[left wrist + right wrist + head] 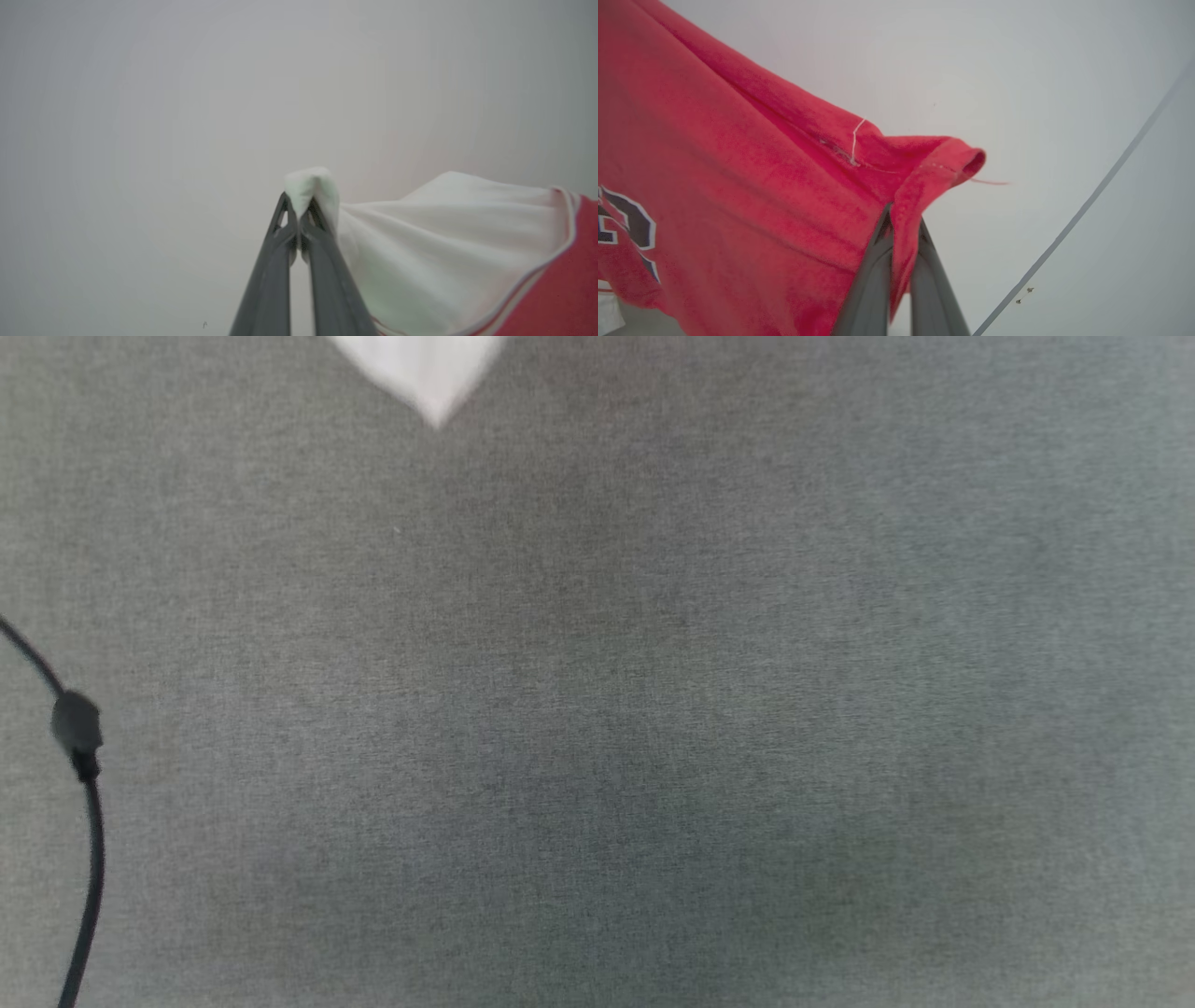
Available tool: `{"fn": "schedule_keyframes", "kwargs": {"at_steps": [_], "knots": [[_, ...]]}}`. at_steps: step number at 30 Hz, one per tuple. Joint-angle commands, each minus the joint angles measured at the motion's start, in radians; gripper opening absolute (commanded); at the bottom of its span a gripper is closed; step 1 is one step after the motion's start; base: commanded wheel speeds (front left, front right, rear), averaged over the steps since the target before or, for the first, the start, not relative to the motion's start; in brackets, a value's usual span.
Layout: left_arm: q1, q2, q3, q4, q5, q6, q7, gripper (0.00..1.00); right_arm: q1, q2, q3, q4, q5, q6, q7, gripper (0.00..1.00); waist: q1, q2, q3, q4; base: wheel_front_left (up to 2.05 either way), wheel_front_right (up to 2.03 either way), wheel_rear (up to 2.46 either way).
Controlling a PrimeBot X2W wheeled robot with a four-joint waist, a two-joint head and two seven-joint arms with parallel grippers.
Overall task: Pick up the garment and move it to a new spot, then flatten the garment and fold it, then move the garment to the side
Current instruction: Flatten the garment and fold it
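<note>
garment's [444,242] sleeve in left claw [298,205], hem in right claw [903,217].

garment [425,373] tip blurred, cut by top edge, black numeral [635,221] cropped at left

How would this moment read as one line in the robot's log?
step: garment held | left hand: shut on white sleeve | right hand: shut on red hem

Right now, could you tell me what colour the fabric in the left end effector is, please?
White: the sleeve shows best in the left wrist view.
</note>
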State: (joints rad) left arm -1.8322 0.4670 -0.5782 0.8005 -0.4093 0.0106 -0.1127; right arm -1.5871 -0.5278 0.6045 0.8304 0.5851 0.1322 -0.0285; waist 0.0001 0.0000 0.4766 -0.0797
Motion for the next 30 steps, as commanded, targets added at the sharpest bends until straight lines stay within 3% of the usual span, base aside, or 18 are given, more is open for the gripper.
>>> {"fn": "schedule_keyframes", "kwargs": {"at_steps": [1,6,11,14,16,24,27,30], "knots": [[-0.036,-0.001,0.006,0.021,0.012,0.008,-0.050,0.00,-0.012,0.018,-0.011,0.051,-0.038,-0.003,-0.042,0.00,-0.0001,0.0000,0.015,0.009,0.00,0.00,0.00],[-0.020,-0.015,-0.045,0.098,0.039,-0.062,-0.114,0.00,-0.008,0.086,0.007,0.169,-0.115,-0.003,-0.099,0.00,-0.0001,0.0000,0.020,0.031,0.00,0.00,0.00],[0.061,-0.021,-0.098,0.156,0.015,-0.122,-0.072,0.00,0.059,0.099,0.076,0.186,-0.090,-0.003,-0.052,0.00,-0.0001,0.0000,0.011,0.052,0.00,0.00,0.00],[0.152,-0.024,-0.141,0.174,-0.045,-0.139,0.036,0.00,0.132,0.086,0.142,0.150,-0.032,-0.003,-0.001,0.00,-0.0001,0.0000,-0.002,0.063,0.00,0.00,0.00],[0.231,-0.034,-0.185,0.139,-0.126,-0.140,0.130,0.00,0.180,0.063,0.184,0.114,0.017,-0.003,0.036,0.00,-0.0001,0.0000,-0.011,0.069,0.00,0.00,0.00],[0.517,0.094,-0.272,-0.101,-0.395,-0.140,0.439,0.00,0.381,-0.067,0.307,-0.117,0.236,-0.003,0.186,0.00,-0.0001,0.0000,-0.037,0.088,0.00,0.00,0.00],[0.633,0.144,-0.278,-0.204,-0.451,-0.098,0.539,0.00,0.465,-0.128,0.332,-0.220,0.320,-0.003,0.240,0.00,-0.0001,0.0000,-0.049,0.089,0.00,0.00,0.00],[0.763,0.197,-0.286,-0.346,-0.503,-0.020,0.628,0.00,0.546,-0.188,0.346,-0.306,0.381,-0.003,0.283,0.00,-0.0001,0.0000,-0.060,0.090,0.00,0.00,0.00]]}}
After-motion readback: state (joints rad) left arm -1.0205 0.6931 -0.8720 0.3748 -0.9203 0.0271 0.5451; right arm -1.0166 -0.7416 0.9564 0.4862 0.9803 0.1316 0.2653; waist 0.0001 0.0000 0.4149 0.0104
